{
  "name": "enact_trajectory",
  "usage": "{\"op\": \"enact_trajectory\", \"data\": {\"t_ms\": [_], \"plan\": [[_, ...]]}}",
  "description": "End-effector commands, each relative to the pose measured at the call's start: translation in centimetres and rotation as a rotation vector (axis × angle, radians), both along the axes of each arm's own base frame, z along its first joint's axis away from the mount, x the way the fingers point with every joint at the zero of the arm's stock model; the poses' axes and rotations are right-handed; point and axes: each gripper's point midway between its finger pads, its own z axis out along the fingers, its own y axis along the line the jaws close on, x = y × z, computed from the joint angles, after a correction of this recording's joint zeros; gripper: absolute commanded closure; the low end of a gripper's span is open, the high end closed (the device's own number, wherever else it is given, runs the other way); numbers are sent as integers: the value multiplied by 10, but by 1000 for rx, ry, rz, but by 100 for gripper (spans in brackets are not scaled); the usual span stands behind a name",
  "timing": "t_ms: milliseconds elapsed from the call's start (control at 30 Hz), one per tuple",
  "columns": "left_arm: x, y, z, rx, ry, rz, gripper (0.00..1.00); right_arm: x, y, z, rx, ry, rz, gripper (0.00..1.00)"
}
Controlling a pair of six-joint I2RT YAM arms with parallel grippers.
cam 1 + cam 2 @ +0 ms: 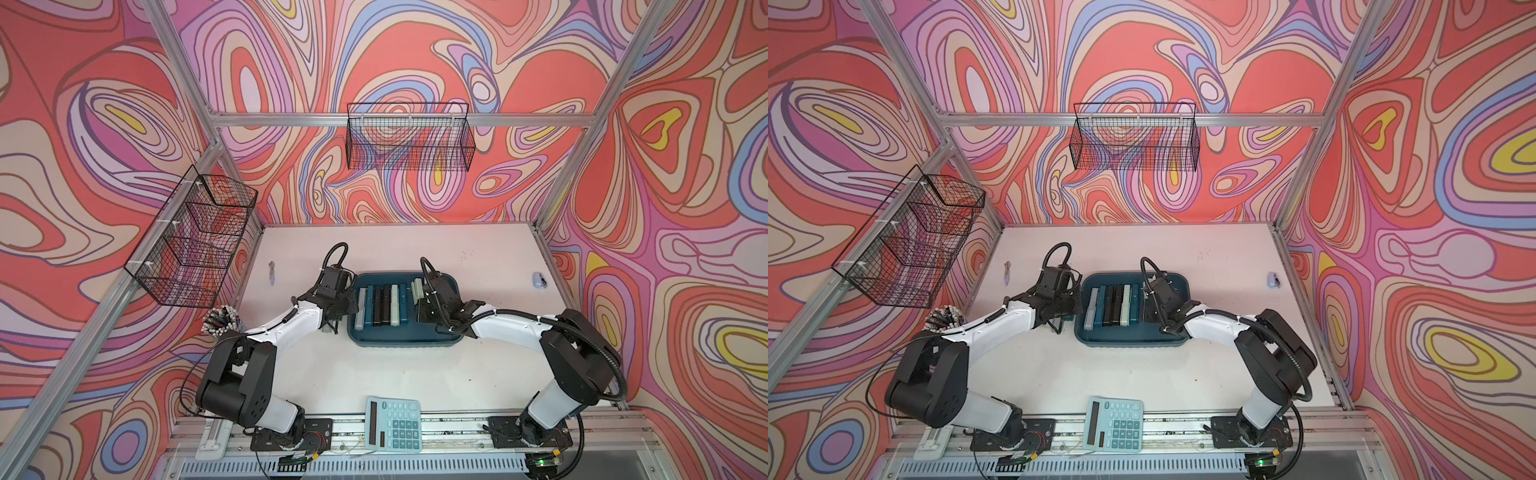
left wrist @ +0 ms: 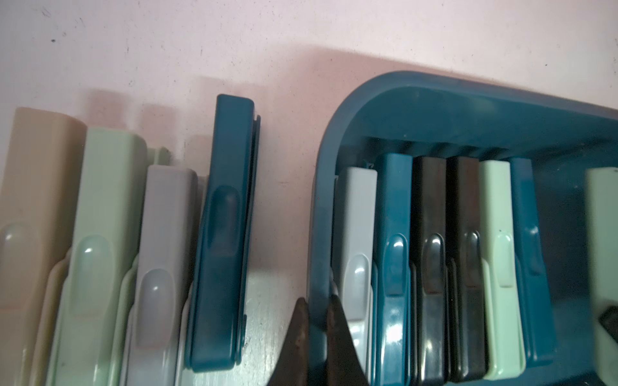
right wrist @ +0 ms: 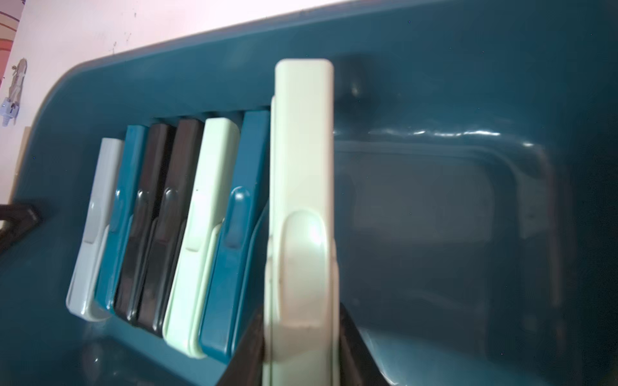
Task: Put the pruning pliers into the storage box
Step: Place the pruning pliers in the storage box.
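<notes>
The storage box (image 1: 405, 341) (image 1: 1129, 341) is a dark teal tray mid-table. Several pruning pliers (image 1: 382, 305) (image 3: 174, 217) lie side by side in its left half. My left gripper (image 2: 318, 300) (image 1: 351, 309) is shut on the box's left wall, one finger inside and one outside. Just outside that wall, more pliers lie in a row on the table: beige (image 2: 33, 167), pale green (image 2: 107, 200), grey (image 2: 164, 234) and teal (image 2: 227, 217). My right gripper (image 3: 301, 317) (image 1: 419, 309) is shut on a cream pliers (image 3: 302, 167) held over the box next to the row.
A teal calculator (image 1: 393, 424) lies at the front edge between the arm bases. Black wire baskets hang on the back wall (image 1: 409, 137) and the left wall (image 1: 195, 237). A small lilac object (image 1: 539, 279) sits at the far right, a small slim item (image 1: 272, 272) at the far left.
</notes>
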Motion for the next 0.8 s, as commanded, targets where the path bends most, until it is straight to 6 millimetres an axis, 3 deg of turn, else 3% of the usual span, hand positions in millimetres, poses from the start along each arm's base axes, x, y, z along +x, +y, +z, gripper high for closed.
{"op": "enact_trajectory", "data": {"t_ms": [0,200,500,533,767], "plan": [[-6,-5,-10,-11,30,-16,95,7,9,-2,62,-17,-26,80],[-5,-4,-8,0,28,-16,95,8,13,-18,100,21,-44,80],[-8,-3,-11,-1,31,-10,95,13,15,-13,109,12,-44,72],[-7,-3,-11,-3,29,-10,95,12,14,-24,94,36,-45,71],[-7,-4,-11,-8,27,-14,95,14,16,-20,117,38,-46,68]]}}
